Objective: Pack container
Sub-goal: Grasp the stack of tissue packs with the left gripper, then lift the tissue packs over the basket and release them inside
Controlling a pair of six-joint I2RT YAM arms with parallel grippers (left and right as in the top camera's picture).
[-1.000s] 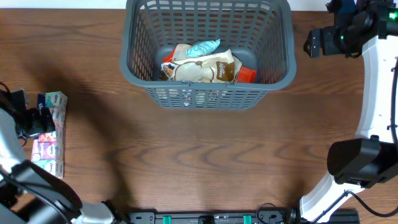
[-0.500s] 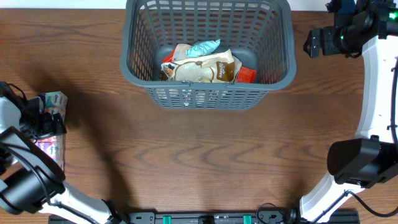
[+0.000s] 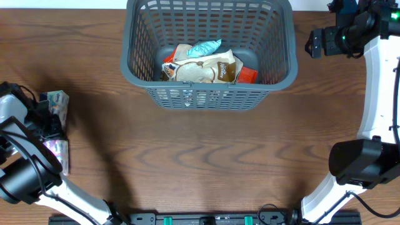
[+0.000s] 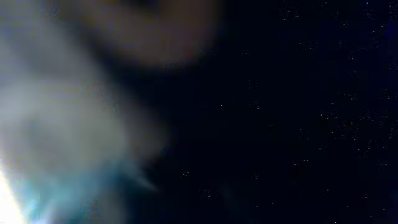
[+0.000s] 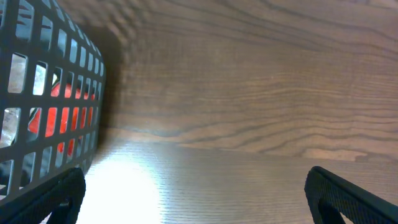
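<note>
The container (image 3: 209, 95), a dark grey lattice basket, stands at the table's far middle with several snack packets (image 3: 206, 65) inside. At the far left edge my left gripper (image 3: 49, 119) is down on a blue-green snack packet (image 3: 58, 101), which bunches up between its jaws. The left wrist view is dark, with only a pale blue blur (image 4: 56, 124) pressed close to the lens. My right gripper (image 3: 317, 42) hovers right of the container, open and empty. In its wrist view the right gripper (image 5: 199, 205) has the container wall (image 5: 37, 93) at its left.
The pink front end of the blue-green packet lies at the left edge. The right arm's base (image 3: 356, 162) stands at the front right. Bare wooden tabletop (image 3: 206, 156) lies between the container and the front edge.
My left gripper has come down on the blue-green packet and closed on it; the packet has bunched and shifted slightly right. The right arm has not moved.
</note>
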